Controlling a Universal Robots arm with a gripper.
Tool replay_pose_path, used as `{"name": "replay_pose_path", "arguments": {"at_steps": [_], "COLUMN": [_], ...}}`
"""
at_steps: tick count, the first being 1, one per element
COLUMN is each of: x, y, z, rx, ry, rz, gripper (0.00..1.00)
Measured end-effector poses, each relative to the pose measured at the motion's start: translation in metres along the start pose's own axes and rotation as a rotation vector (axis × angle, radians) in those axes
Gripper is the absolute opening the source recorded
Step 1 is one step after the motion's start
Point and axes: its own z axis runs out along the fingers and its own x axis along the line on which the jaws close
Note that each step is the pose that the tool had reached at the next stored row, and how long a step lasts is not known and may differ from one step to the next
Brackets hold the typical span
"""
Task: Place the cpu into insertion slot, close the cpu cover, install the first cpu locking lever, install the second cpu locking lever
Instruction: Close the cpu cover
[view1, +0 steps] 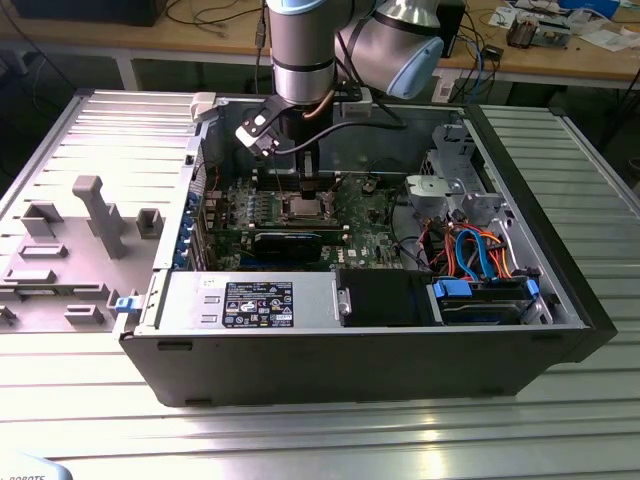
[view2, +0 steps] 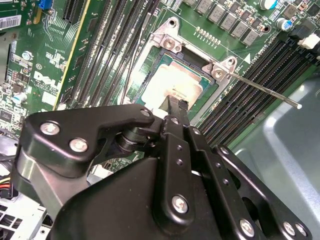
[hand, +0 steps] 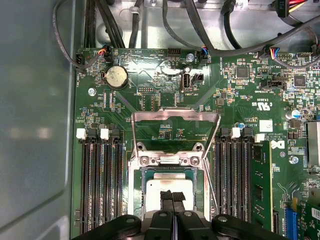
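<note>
- The cpu (hand: 152, 195) lies in the insertion slot (hand: 134, 195), at 1 o'clock from the label box (view1: 250, 300) in the exterior view
- The hand (hand: 173, 196) is closed and empty, tips right at the cpu
- The cpu cover (hand: 175, 116) stands open; a soft, straight touch should keep the cpu level

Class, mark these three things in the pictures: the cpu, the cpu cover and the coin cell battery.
cpu (view2: 172, 85), second wrist view, middle of its metal top.
cpu cover (hand: 175, 116), first wrist view, the bar at its free end.
coin cell battery (hand: 116, 76), first wrist view, centre of its face.
</note>
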Motion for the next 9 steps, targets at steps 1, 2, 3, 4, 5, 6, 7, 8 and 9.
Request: {"name": "replay_pose_path", "arguments": {"at_steps": [1,2,3,4,5,6,7,8,9], "x": [0.0,0.0,0.0,0.0,0.0,0.0,0.0,-0.0001,-0.0002], "y": [0.0,0.0,0.0,0.0,0.0,0.0,0.0001,0.0002,0.0003], "z": [0.0,0.0,0.0,0.0,0.0,0.0,-0.0006,-0.0021,-0.0042], "rx": [0.0,0.0,0.0,0.0,0.0,0.0,0.0001,0.0,0.0001], "ry": [0.0,0.0,0.0,0.0,0.0,-0.0001,-0.0003,-0.0002,-0.0004], "rz": [0.0,0.0,0.0,0.0,0.0,0.0,0.0,0.0,0.0], "gripper": [0.11,0.11,0.11,0.11,0.11,0.11,0.11,0.11,0.11]}}
